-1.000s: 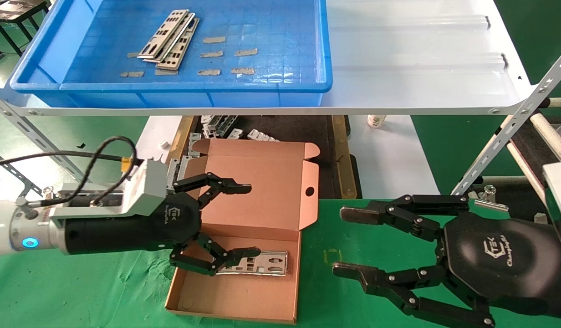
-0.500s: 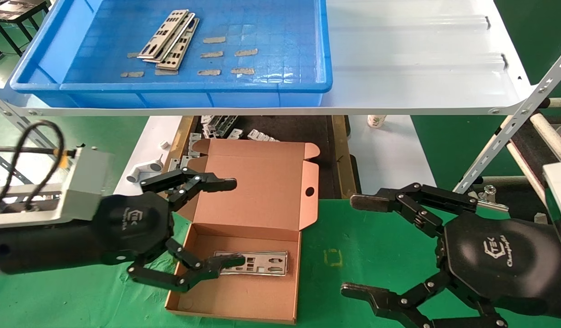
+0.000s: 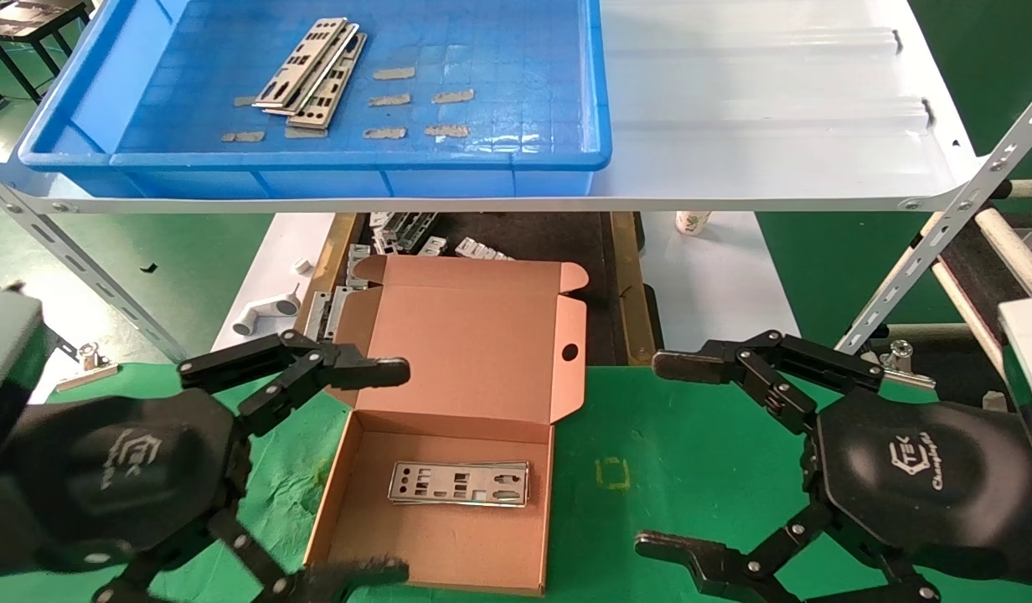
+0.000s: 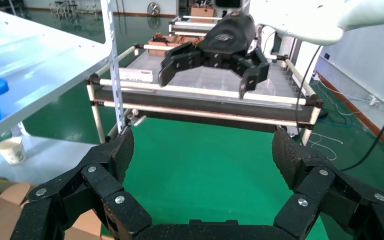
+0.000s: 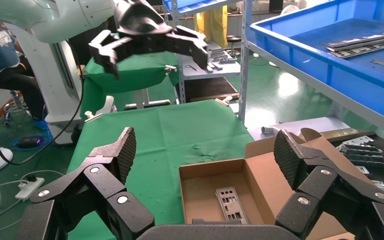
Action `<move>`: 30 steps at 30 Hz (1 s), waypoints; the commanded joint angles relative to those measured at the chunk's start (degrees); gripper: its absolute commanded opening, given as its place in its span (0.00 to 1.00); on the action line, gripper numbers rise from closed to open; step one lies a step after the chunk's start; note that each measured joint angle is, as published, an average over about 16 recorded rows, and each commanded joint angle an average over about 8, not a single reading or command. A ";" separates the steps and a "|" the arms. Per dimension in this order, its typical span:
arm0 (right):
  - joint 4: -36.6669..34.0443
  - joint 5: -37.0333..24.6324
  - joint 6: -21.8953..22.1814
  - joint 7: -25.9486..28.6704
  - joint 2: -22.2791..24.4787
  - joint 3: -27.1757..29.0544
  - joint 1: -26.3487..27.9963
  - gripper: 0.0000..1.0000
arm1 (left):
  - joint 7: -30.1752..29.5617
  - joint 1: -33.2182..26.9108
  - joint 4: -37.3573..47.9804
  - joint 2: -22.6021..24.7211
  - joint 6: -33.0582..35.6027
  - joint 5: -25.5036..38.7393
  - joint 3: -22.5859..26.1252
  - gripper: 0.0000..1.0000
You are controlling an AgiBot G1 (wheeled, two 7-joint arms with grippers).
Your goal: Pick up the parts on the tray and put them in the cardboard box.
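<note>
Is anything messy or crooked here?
Slightly. The parts left in the tray lie in a slanted, fanned pile, not squared up. The one plate in the cardboard box lies flat and straight. Both end effectors are open and empty.

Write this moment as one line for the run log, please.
left gripper: open, beside cardboard box | right gripper: open, idle | one part in box | other parts on tray

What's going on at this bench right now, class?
A two-armed robot is moving metal parts from the blue tray on the white shelf into the open cardboard box on the green table. One plate lies flat in the box; a few more parts wait in the tray. The left gripper is open and empty beside the box. The right gripper hangs open on the box's other side.
</note>
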 commanded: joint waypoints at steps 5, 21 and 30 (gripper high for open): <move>-0.01 0.01 0.01 0.00 0.00 0.00 -0.01 1.00 | -1.17 1.15 -2.18 -1.01 0.01 -1.02 -1.21 1.00; -0.01 0.00 0.01 0.00 0.00 0.00 -0.01 1.00 | -0.52 0.35 -0.60 -0.29 -0.05 -0.26 -0.37 1.00; -0.01 -0.01 0.01 0.00 0.00 0.00 -0.01 1.00 | -0.39 0.19 -0.29 -0.16 -0.06 -0.10 -0.19 1.00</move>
